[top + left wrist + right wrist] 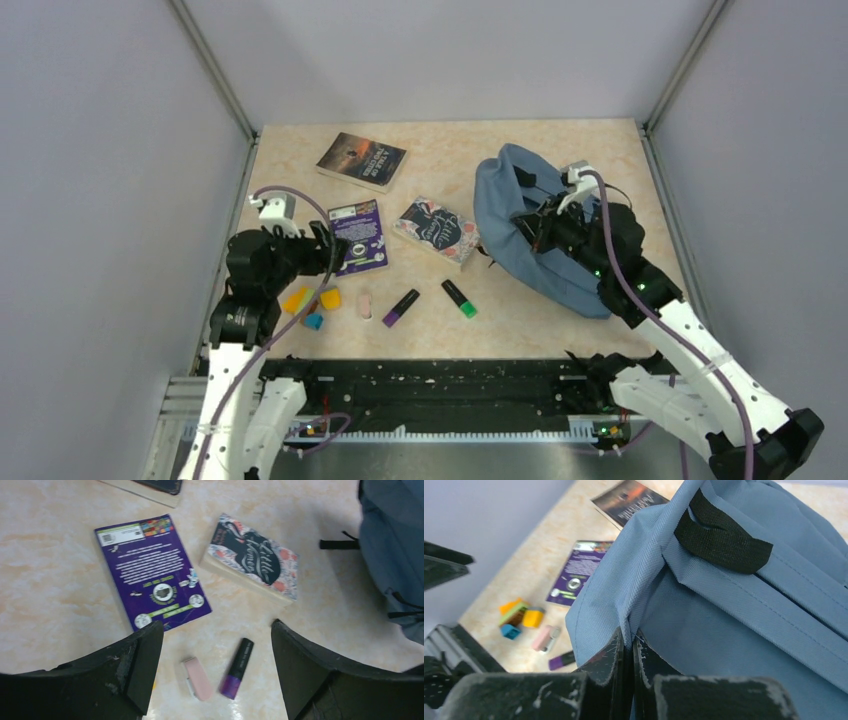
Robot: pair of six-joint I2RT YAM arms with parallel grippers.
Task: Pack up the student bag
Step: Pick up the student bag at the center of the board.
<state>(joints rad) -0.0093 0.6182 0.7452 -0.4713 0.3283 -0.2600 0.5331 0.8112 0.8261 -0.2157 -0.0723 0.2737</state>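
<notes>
The slate-blue student bag lay slumped on the right half of the table, well apart from most of the loose items. The right gripper was clamped tight on a fold of its fabric below the black loop, the arm stretched forward over the bag with the gripper nearly level. The step looked to be opening the bag's mouth. That pinch should lift up and back, gaping the opening toward the books without dragging the whole bag. The left gripper was spread wide and empty, well above the purple book, its arm folded close. Beside it lay the floral paperback, nearer the green highlighter.
</notes>
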